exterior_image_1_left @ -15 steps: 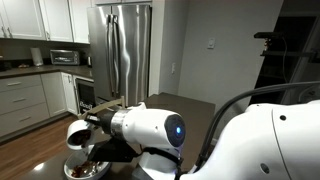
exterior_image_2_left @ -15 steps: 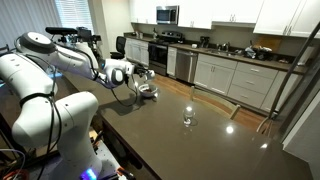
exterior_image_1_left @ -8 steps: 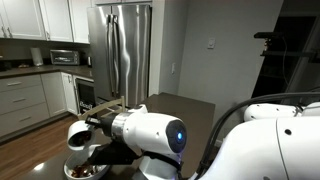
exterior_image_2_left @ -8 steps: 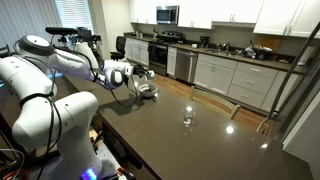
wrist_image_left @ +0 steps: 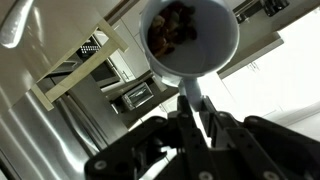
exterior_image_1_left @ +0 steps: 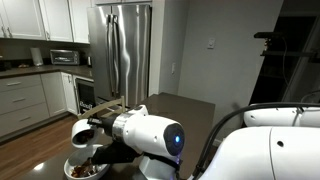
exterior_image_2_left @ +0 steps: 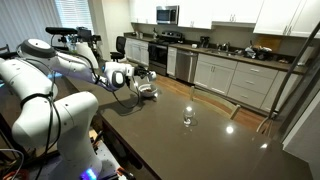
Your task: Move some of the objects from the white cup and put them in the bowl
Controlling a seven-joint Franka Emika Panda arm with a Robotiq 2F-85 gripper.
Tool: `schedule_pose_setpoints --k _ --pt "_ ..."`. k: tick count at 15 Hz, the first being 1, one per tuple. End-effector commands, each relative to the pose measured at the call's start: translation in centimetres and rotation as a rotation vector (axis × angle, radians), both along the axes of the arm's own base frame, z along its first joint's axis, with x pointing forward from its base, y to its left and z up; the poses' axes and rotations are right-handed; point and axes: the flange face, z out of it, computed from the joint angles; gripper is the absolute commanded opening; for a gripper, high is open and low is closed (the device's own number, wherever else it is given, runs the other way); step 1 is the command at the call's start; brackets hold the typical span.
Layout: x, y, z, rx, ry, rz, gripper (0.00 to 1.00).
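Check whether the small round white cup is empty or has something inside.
Not empty: the wrist view shows reddish-brown loose bits inside the small white cup.

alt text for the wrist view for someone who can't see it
The gripper is shut on the handle of the white cup, whose mouth faces the camera and shows reddish-brown bits inside. Behind it, tilted in the picture, are a steel fridge and a toaster oven.

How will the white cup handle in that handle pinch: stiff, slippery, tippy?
Probably stiff: the white cup looks undeformed in the pinch of the gripper. Likely slippery and apt to pivot, since it is smooth and held by its handle. The loose bits inside would probably shift and pour suddenly once it is tilted toward the bowl below.
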Motion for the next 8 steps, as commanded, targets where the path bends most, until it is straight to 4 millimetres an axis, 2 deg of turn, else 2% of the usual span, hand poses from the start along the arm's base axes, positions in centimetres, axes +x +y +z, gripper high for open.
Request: schedule_pose_setpoints --k 1,8 --pt "0.78 -0.92 0.42 -0.013 -0.035 -0.022 0.06" --pt "0.97 -1.42 0.18 -0.035 -0.05 -0.034 0.06"
